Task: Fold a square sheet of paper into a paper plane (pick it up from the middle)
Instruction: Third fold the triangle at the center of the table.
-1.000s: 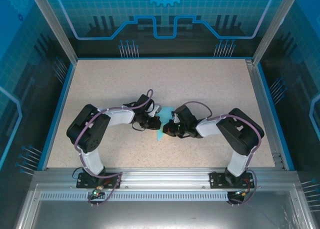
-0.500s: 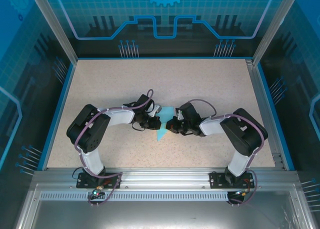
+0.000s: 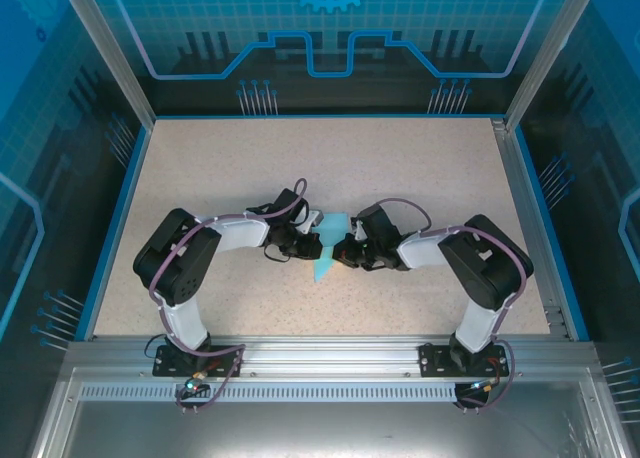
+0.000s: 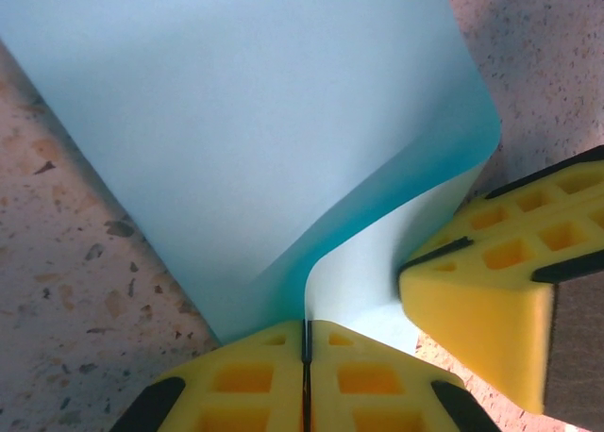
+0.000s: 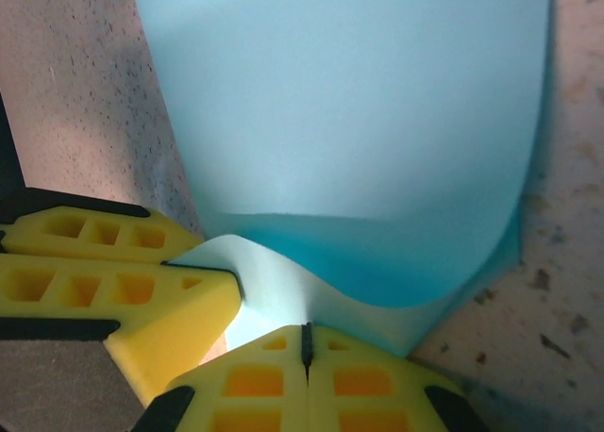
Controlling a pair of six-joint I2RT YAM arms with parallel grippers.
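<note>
I count two arms on the desk (image 3: 400, 168): the left arm (image 3: 185, 263) and the right arm (image 3: 480, 268), each black and white and each with one purple cable along it. Each arm ends in one claw, so there are two claws, and each claw has two yellow fingers with a hollow grid pattern.

There is one sheet of paper (image 3: 323, 266), plain light blue. It lies on the middle of the desk, directly between the two claws, which point at each other from both sides.

The left claw (image 4: 305, 338) has its two fingers (image 4: 245, 380) pressed together, and a raised fold of the sheet goes into the thin line between them, so it is clamped on the paper. Ahead of its tips the sheet spreads out wide and curls upward. Just to the right of its tips are the fingers of the other claw, resting on the pale underside of the paper.

The right claw (image 5: 305, 342) is different: its two fingers (image 5: 368, 380) are closed together with no paper between them, pressing on top of the sheet, which bends up in front of them and shows a darker blue curve. The left claw's fingers are just beside its tips, on their left.

Beyond both claws, the back wall (image 3: 330, 38) is one blue panel with a line pattern and one gear shape.
</note>
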